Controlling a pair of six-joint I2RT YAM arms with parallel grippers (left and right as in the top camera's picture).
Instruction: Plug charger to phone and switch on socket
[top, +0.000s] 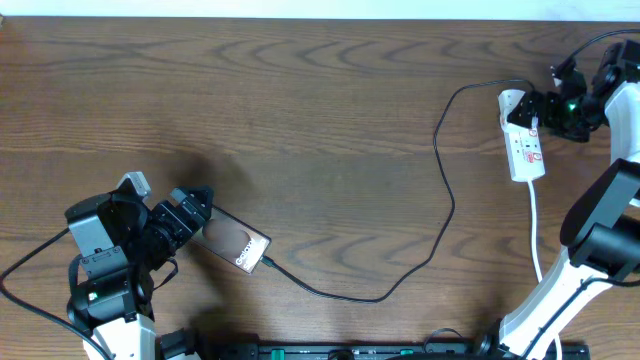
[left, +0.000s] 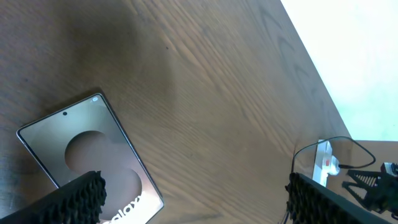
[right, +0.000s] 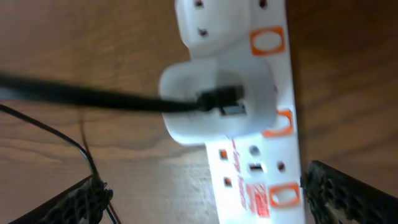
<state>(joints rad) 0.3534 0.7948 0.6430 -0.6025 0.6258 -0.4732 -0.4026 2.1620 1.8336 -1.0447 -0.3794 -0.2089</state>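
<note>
Charger (top: 448, 205): cable laid across the table from phone (top: 238, 244) to socket (top: 527, 150); switch-on step judged to be in hand.

The phone lies flat at the near left of the table. The cable tip meets its lower right end, but whether the tip is fully seated cannot be told. The left gripper (left: 193, 199) hangs over the phone's other end, jaws wide apart and holding nothing. The socket lies at the far right. A white adapter (right: 217, 102) is plugged into it, with the black cable leaving the adapter's face. The right gripper (right: 214, 196) hovers above the strip, jaws fully spread and empty. The next move calls for narrowing the jaws and pressing one fingertip down on the red switch (right: 281, 122) just beside the adapter, without nudging the adapter or the cable.
</note>
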